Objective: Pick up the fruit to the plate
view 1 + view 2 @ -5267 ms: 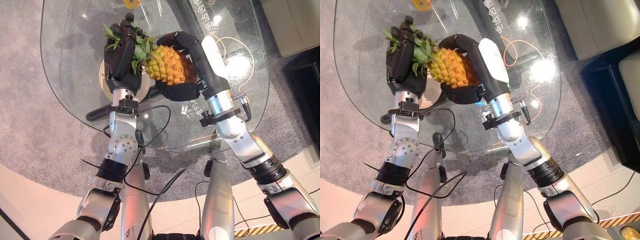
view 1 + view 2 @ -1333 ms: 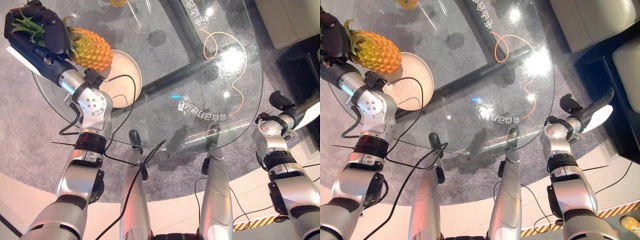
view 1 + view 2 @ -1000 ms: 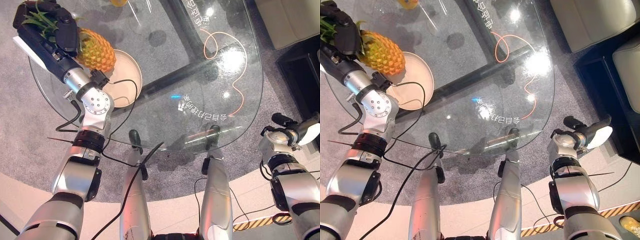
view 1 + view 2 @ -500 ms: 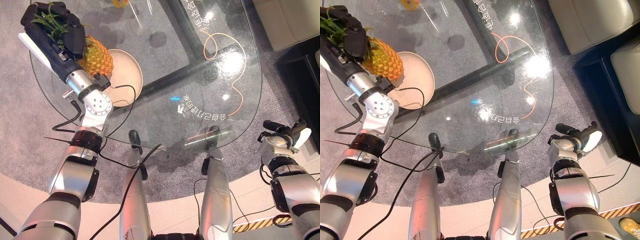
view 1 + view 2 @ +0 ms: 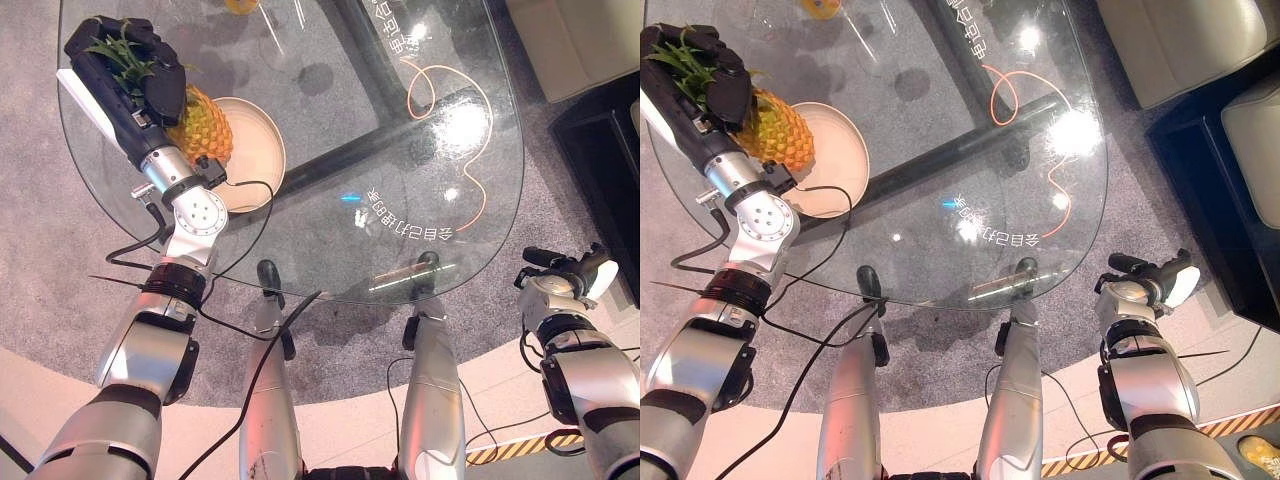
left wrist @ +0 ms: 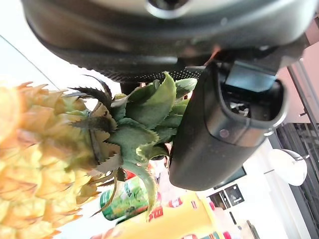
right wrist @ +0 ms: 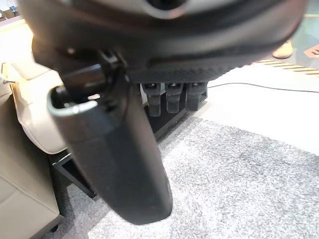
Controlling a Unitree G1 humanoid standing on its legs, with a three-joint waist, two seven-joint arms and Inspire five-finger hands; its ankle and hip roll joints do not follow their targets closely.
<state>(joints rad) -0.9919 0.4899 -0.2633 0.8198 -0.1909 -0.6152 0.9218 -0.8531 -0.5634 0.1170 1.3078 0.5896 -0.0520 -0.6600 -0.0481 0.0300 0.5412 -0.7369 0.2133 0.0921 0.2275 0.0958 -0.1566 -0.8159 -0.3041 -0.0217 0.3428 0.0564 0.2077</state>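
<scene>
A round glass desk (image 5: 300,150) (clear enough that the grey carpet (image 5: 60,230) shows through it) takes up most of the head views, with a pale armchair (image 5: 1180,40) past its far right edge. An orange cord (image 5: 470,160) lies in loose loops on the right half of the glass, well apart from everything else. Toward the left edge sits a cream plate (image 5: 255,155), and the pineapple (image 5: 205,125) hangs over the plate's left rim, lying on its side with its yellow body toward the plate and its green leaves pointing away to the left. The left hand (image 5: 125,70) carries it by the leafy crown: its fingers (image 5: 165,85) are curled round the leaves, and the left wrist view shows the thumb (image 6: 227,124) pressed against the green crown while the yellow body (image 6: 35,164) juts out beside it. Whether the fruit touches the plate or is just above it cannot be told. A small yellow object (image 5: 240,5) sits at the far edge of the glass. The right hand (image 5: 570,265) is off the desk, low at the right side over the carpet, its fingers (image 7: 172,97) mostly open and its thumb (image 7: 119,154) straight, holding nothing.
</scene>
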